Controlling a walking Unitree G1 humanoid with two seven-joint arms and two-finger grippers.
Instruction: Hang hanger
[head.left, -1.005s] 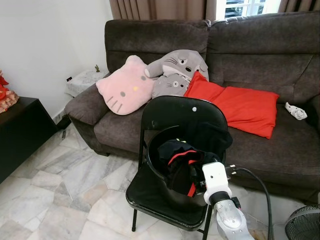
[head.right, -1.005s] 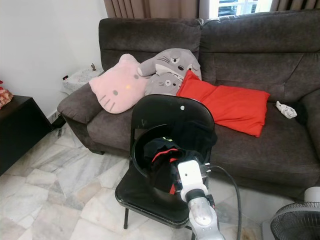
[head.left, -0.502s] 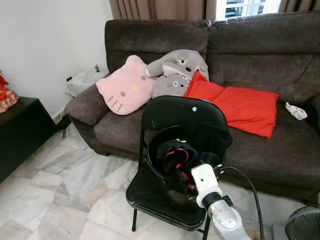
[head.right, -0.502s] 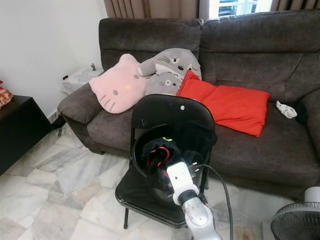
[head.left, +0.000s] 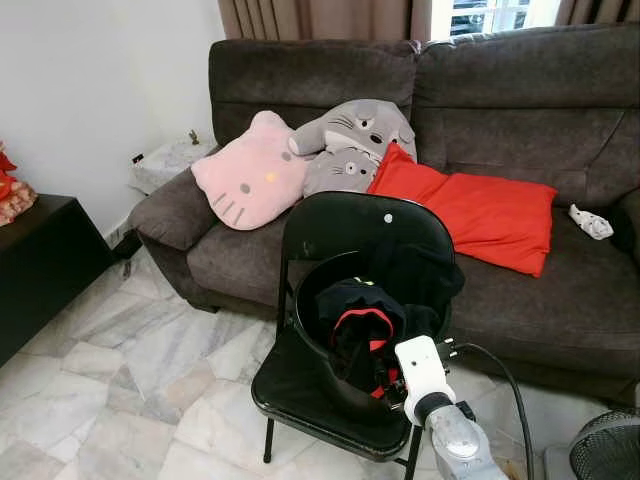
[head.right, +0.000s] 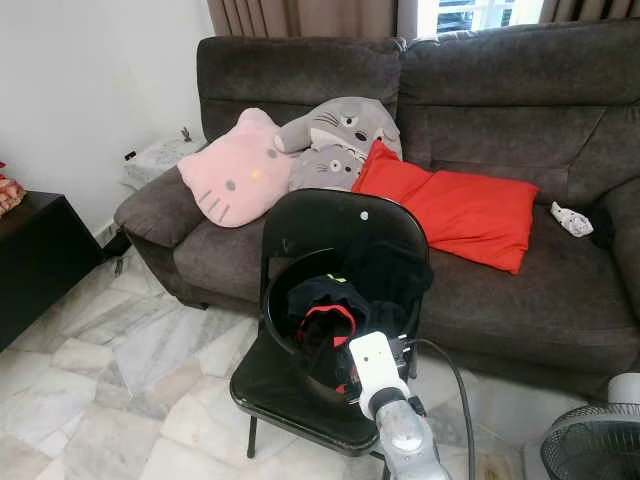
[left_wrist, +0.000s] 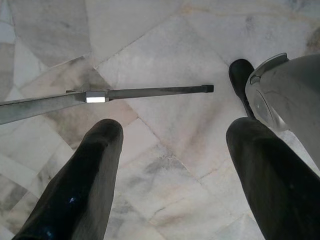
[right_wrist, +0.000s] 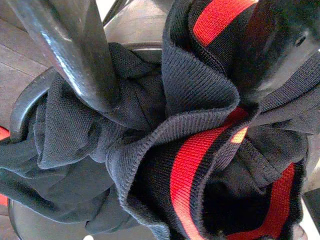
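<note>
A black garment with red stripes fills a black bucket on a black chair. Beyond the right tool, the dark brown sofa carries pink, grey and red cushions.

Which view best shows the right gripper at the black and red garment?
The right wrist view: the right gripper has its fingers wide open at the black and red garment up close. The eye views show the garment in the bucket on the chair, the wrist hiding the fingers.

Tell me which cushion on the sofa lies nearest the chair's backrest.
The red cushion: its lower corner sits just behind the black chair. The pink cat-face cushion and grey character cushion lie further back, towards the sofa's left end.
</note>
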